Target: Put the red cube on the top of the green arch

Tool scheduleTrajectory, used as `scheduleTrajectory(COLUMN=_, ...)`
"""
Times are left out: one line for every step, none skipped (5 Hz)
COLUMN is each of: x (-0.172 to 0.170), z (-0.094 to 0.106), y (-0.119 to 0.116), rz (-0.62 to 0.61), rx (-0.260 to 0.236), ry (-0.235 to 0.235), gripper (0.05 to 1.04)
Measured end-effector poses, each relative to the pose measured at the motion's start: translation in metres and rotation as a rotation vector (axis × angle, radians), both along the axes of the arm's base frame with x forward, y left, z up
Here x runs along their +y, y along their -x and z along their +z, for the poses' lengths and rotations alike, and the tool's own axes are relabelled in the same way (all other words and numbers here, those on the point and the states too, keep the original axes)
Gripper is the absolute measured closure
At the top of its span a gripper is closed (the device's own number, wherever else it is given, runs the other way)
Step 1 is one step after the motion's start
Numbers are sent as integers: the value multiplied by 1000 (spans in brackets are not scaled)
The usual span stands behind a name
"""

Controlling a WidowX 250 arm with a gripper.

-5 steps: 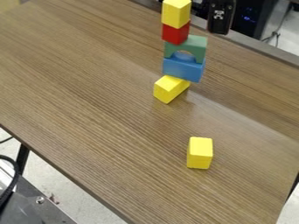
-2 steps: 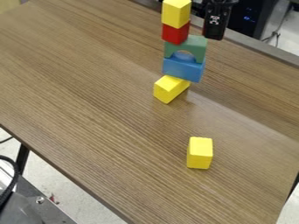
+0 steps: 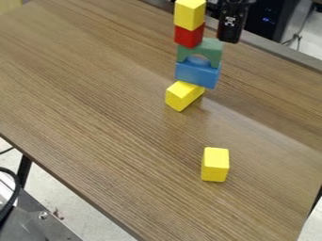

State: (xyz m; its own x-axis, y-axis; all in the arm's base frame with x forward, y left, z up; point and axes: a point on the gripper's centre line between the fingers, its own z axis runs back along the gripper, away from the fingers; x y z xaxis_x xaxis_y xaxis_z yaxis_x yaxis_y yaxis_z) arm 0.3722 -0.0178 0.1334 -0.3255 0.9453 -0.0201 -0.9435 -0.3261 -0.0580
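Red cube (image 3: 189,35) set on green arch (image 3: 202,54), under a top yellow block (image 3: 190,14)

At the lower right of the frame, a loose yellow block (image 3: 215,164) is held up by the tabletop (image 3: 94,103) alone, well apart from the tower. Above the middle of the frame, the tower seems to be started by a low yellow block (image 3: 183,96), turned at a slant. The blue block (image 3: 197,75) looks to be propped on it, though the join is partly hidden. The green arch is carried by the blue block, with its legs down, so that a top is given for more blocks.

The red cube is seated there, toward the arch's left side, and is pressed down by the top yellow block. So the job looks done, but the tower could be tipped by a bump.

At the upper right, the black hand (image 3: 229,36) is seen near the tower, perhaps kept aside so nothing is knocked. How wide it is opened, or whether anything is gripped, cannot be told.
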Motion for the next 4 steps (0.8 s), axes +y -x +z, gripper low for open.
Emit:
scheduleTrajectory(x=2, z=0, y=0, rz=2, rx=3, ry=-5, gripper=497)
scheduleTrajectory(x=5, z=-3, y=2, rz=4, rx=8, ry=-17, gripper=497)
scheduleTrajectory(x=10, z=-5, y=3, rz=18, rx=15, ry=-17, gripper=497)
scheduleTrajectory(x=12, z=-7, y=3, rz=25, rx=19, ry=-16, gripper=497)
